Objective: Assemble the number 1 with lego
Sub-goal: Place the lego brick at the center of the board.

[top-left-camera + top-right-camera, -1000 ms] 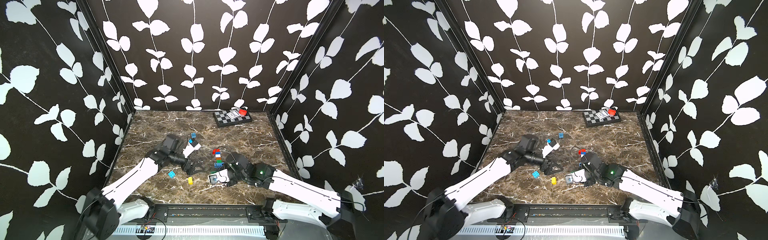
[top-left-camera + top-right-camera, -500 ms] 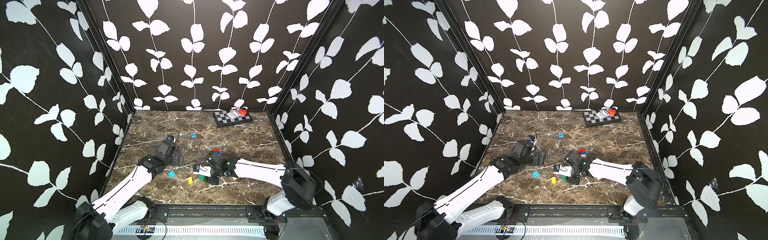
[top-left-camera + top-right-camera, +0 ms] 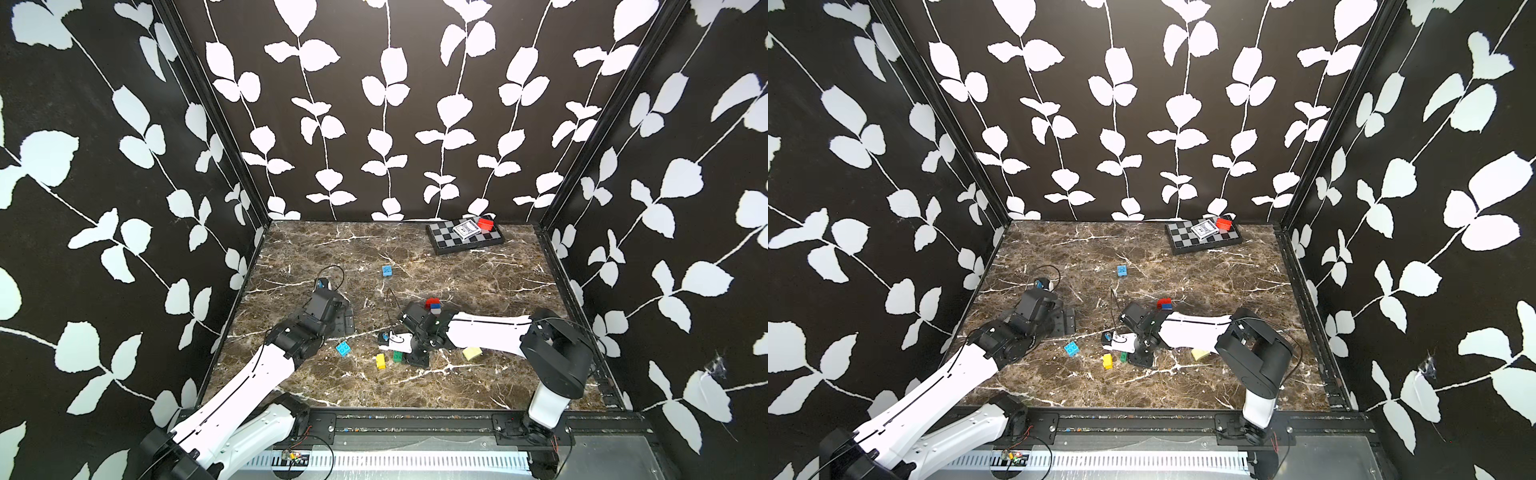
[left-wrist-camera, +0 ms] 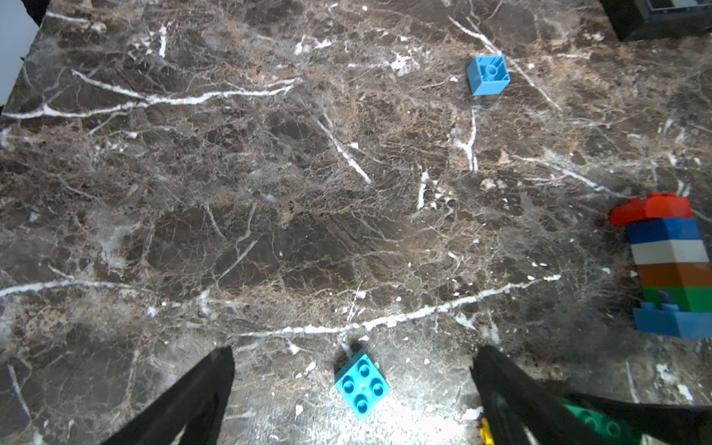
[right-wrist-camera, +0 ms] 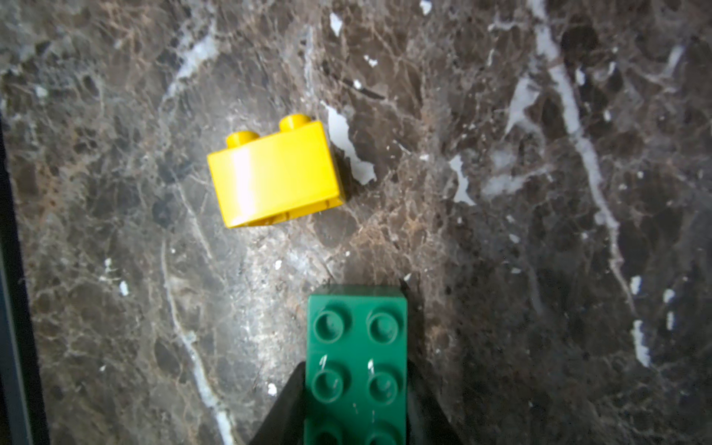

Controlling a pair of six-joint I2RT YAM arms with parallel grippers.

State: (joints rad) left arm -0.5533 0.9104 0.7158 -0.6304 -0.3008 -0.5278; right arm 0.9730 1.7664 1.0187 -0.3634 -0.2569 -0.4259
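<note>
Table (image 3: 478, 286): flat glossy slab, brown marble look with white veins. Walls (image 3: 374, 124): black with a white leaf-and-vine print on three sides. A black rail (image 3: 415, 419) runs along the front edge.

Back right corner: checkered board (image 3: 446, 241) carrying a card box (image 3: 465, 229) and a red brick (image 3: 485, 224).

All the lego is hard shiny plastic with round studs.
- Stack (image 4: 670, 266) sits mid-table behind the right arm: red, blue, white, orange, green, blue.
- Left gripper (image 4: 352, 348): jaws spread wide. The square light blue brick (image 4: 362, 383) is on the table between them, studs up.
- Second light blue brick (image 4: 488, 75) lies further back, hollow side showing.
- Right gripper (image 5: 356, 362) is low at front centre, jaws pinching the oblong green brick (image 5: 356, 327) by its long sides.
- Yellow brick (image 5: 275, 173) is just beside it, tipped on its side.
- Cream brick (image 3: 472, 353) is on the table by the right forearm.
</note>
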